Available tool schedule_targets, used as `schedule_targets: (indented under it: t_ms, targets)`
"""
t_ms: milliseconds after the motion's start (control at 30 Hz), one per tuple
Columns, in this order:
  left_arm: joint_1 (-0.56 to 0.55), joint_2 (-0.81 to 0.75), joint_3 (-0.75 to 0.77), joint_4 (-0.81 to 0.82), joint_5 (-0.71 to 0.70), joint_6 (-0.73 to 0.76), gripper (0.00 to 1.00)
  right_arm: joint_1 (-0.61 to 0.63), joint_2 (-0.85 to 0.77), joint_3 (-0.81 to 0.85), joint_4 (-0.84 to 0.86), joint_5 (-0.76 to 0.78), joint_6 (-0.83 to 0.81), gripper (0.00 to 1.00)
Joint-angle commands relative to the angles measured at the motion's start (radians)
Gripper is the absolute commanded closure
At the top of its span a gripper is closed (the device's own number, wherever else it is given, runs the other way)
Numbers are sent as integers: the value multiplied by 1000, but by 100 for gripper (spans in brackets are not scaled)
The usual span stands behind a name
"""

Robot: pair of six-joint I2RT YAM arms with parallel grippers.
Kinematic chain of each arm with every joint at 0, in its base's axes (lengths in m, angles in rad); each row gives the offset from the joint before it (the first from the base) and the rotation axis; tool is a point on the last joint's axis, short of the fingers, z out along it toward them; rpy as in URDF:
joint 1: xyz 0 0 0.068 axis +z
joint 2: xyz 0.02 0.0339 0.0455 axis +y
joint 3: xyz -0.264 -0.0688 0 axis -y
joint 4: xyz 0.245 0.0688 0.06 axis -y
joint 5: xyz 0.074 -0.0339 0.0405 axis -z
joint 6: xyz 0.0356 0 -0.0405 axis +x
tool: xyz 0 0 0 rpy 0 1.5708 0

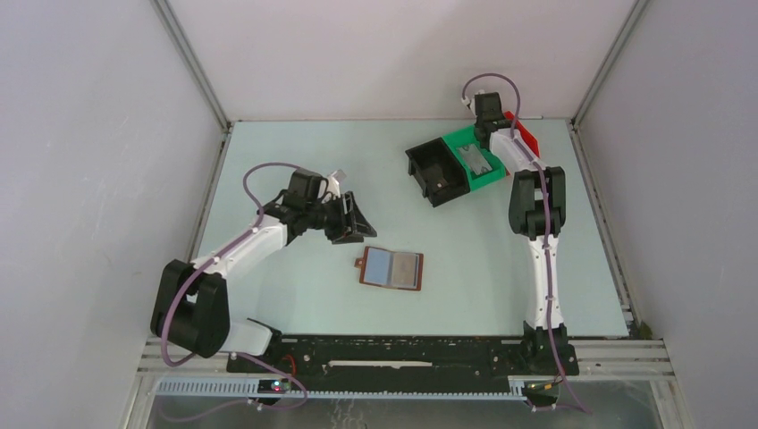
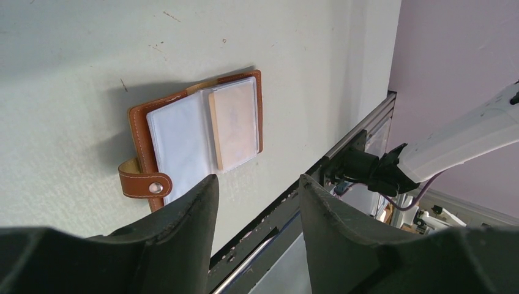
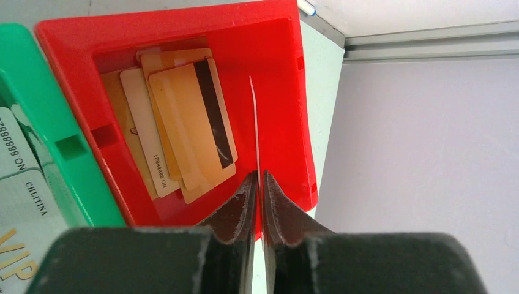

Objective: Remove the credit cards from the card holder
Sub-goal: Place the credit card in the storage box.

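Observation:
The card holder (image 1: 391,268) (image 2: 183,131) lies open on the table, brown rim up, with a pale tan credit card (image 2: 234,122) in its right-hand sleeve. My left gripper (image 1: 353,219) (image 2: 257,184) hovers open and empty just left of it. My right gripper (image 1: 494,130) (image 3: 257,177) is over the red bin (image 3: 287,92). Its jaws stand almost together, pinching a thin white credit card (image 3: 254,122) that I see edge-on, upright above the bin floor. Several tan-orange credit cards (image 3: 183,135) lie in that bin, one with a dark stripe.
A green bin (image 1: 474,156) (image 3: 55,153) with grey-white cards (image 3: 18,184) sits beside the red bin (image 1: 526,136). A black bin (image 1: 435,172) stands to its left. The enclosure's walls and metal frame border the table; the rail (image 2: 361,131) runs along the near edge.

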Motion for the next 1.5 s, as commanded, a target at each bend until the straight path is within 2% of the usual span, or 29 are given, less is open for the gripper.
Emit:
schedule_targets:
  t_ms: [0, 300, 700, 900, 1167, 1300, 1400, 1467]
  targets:
    - [7, 7, 71, 4, 11, 29, 44, -6, 4, 42, 16, 4, 9, 84]
    - [9, 10, 76, 2, 12, 33, 45, -8, -23, 28, -10, -24, 51, 77]
    - [9, -9, 68, 3, 13, 32, 46, -4, -70, 17, -61, -35, 107, 77]
    - [7, -34, 63, 0, 1, 27, 44, 13, -213, 10, -129, -39, 217, 77]
    - [-67, -68, 10, -28, -105, 30, 43, 84, -467, -19, -360, -95, 481, 74]
    - [-122, -68, -25, -19, -159, 3, 43, 153, -641, -207, -478, -152, 678, 76]
    - [-148, -56, -49, -8, -180, -12, 43, 225, -844, -526, -402, -247, 858, 76]
    - [-164, -39, -63, -1, -193, -19, 43, 250, -1006, -755, -319, -380, 985, 76]
